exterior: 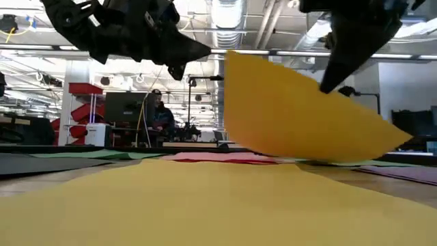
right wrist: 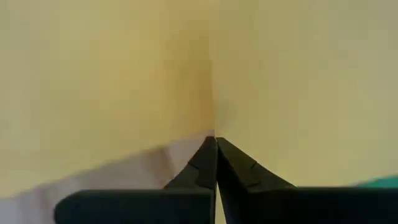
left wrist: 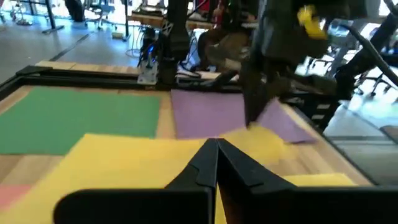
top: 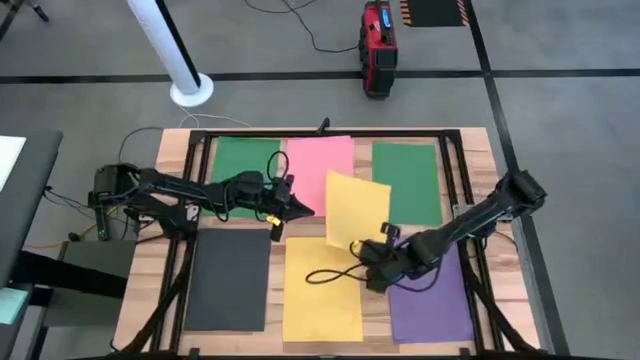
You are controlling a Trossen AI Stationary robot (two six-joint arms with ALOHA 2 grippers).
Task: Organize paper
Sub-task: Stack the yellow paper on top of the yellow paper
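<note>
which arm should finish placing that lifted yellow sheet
Right. The right gripper is already shut on the lifted yellow sheet. The left gripper hovers shut beside its edge, holding nothing.

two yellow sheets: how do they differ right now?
The upper yellow sheet is lifted and tilted, pinched by the right gripper; the lower yellow sheet lies flat and square on the table. The upper one overlaps the pink sheet; the lower overlaps none. Same colour, seemingly same size.

Overhead view straight down, low view level across tabletop, wrist views close, all sharing yellow sheet [top: 357, 210]
</note>
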